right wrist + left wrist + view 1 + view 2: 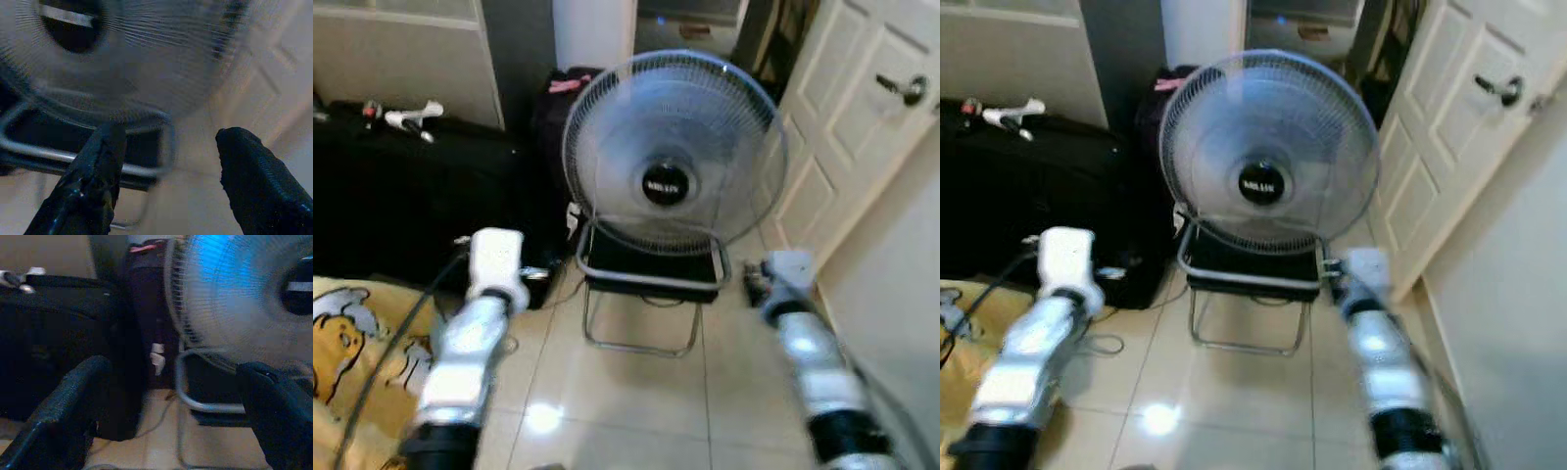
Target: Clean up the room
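A round silver-grey floor fan with a wire cage and a black hub (666, 157) stands on the pale glossy tile floor (636, 392), propped on a folding chair with a chrome tube frame and a black seat, right in front of the robot and between its two raised arms. The left gripper (166, 406) has its black fingers spread wide and holds nothing, pointed at the fan's near edge and the chair beside a big black suitcase (401, 196). The right gripper (168, 161) is likewise spread and empty, aimed at the lower rim of the cage, with a white panelled door (862, 127) off to that side. I'd guess the fan is light but top-heavy and awkward; the thin cage wires would bend or slip under a pinch, so the stiff chrome tube looks the safer hold, one gripper each side.
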{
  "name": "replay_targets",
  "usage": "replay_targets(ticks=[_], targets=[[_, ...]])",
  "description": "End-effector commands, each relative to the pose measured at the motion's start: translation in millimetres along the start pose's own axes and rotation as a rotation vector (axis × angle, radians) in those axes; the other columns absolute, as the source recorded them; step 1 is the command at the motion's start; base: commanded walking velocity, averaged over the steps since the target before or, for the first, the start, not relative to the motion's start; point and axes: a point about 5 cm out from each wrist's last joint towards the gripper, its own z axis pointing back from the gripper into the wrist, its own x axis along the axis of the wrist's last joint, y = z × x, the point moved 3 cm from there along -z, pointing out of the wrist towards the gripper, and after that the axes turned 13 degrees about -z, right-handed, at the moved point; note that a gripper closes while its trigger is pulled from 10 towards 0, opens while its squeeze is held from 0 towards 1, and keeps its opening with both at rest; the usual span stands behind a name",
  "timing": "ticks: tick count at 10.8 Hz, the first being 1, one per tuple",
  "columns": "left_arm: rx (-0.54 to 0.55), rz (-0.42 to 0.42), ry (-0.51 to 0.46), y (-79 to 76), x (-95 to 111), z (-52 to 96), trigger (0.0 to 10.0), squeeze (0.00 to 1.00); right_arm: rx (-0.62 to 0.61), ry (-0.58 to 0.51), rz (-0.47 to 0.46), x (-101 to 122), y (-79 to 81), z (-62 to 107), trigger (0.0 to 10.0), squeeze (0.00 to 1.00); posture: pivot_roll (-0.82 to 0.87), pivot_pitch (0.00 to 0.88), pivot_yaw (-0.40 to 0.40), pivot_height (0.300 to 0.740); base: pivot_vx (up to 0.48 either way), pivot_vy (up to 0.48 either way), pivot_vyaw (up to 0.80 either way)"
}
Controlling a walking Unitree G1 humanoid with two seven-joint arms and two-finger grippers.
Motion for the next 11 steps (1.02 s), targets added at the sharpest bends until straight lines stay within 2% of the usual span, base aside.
replay_targets(ticks=[1, 11], targets=[[-0.021, -0.002, -0.026, -5.2, 7.4, -2.8, 10.0, 0.92, -0.023, -0.021, 0.013, 6.8, -10.1, -1.3, 10.0, 0.0, -0.06, 0.0, -0.041, 0.74, 0.334, 0.0, 0.0], [-0.017, -0.025, -0.03, 3.6, 7.0, -5.9, 10.0, 0.93, -0.018, -0.073, -0.01, 15.5, -3.4, -7.2, 10.0, 0.0, -0.06, 0.0, -0.032, 0.74, 0.336, 0.0, 0.0]])
